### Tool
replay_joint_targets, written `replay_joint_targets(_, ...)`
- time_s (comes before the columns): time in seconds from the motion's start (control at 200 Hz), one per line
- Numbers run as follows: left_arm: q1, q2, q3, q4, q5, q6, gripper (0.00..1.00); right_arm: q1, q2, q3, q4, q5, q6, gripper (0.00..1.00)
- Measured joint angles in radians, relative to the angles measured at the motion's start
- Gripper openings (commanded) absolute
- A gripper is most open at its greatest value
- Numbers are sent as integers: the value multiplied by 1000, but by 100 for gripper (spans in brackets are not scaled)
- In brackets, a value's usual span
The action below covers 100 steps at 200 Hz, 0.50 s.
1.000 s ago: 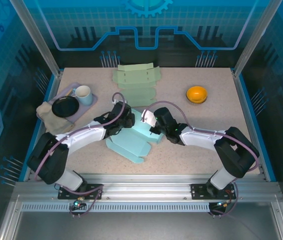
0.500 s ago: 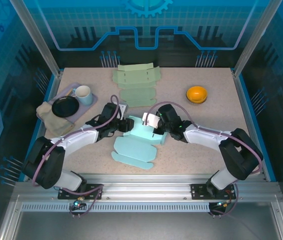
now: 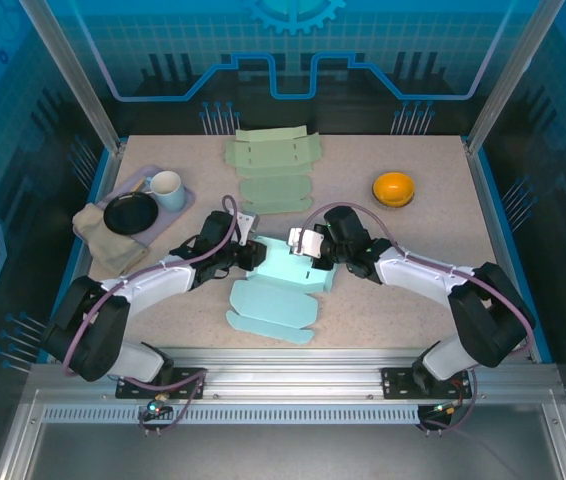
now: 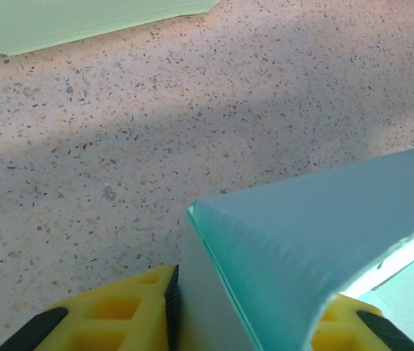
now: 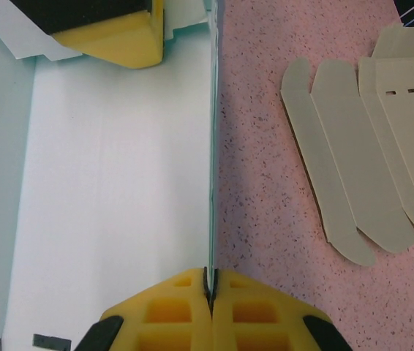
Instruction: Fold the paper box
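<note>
One pale blue paper box point(image 3: 278, 285) is lying near the middle of the table point(image 3: 403, 300), between the two arms, and it is looking only partly made. Its far half is standing up into walls, while the near half is lying flat as an unfolded sheet with its tabs spread toward the arm bases. The right gripper point(image 3: 308, 250) is pinching one thin upright wall edge-on, its yellow fingertips point(image 5: 185, 292) pressed together on the card. The left gripper point(image 3: 251, 252) is straddling a folded corner point(image 4: 317, 234) at the box's left end. Card is sitting between its fingers, but I cannot tell whether they are actually clamping it. By my reading, the side walls are being formed now, and the near panel, the tabs and the closing are all waiting to be done. Farther back, flat green blanks point(image 3: 273, 165) are resting well apart from the work. An orange bowl point(image 3: 394, 187) is sitting off to the right, and a tray point(image 3: 187, 203) with a mug point(image 3: 166, 188) is sitting off to the left.
</note>
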Motion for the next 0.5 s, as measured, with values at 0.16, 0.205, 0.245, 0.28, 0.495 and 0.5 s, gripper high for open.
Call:
replay_joint_targets(0.16, -5, 0, 0, 0, -15, 1, 20, 0, 1, 10, -12, 14, -1, 0)
replay_joint_targets(0.205, -10, 0, 0, -3, -30, -1, 16, 2, 1, 13, -12, 23, -3, 0)
replay_joint_targets(0.245, -17, 0, 0, -4, -48, -4, 11, 2, 1, 15, -13, 31, -3, 0)
replay_joint_targets(0.28, -24, 0, 2, -6, -73, -3, 6, 4, 2, 18, -14, 37, -3, 0)
replay_joint_targets(0.495, -97, 38, 106, -106, -328, -24, 0, 36, 27, 80, -24, 159, 40, 9)
replay_joint_targets(0.5, -98, 39, 108, -107, -333, -24, 0, 37, 27, 82, -24, 161, 42, 10)
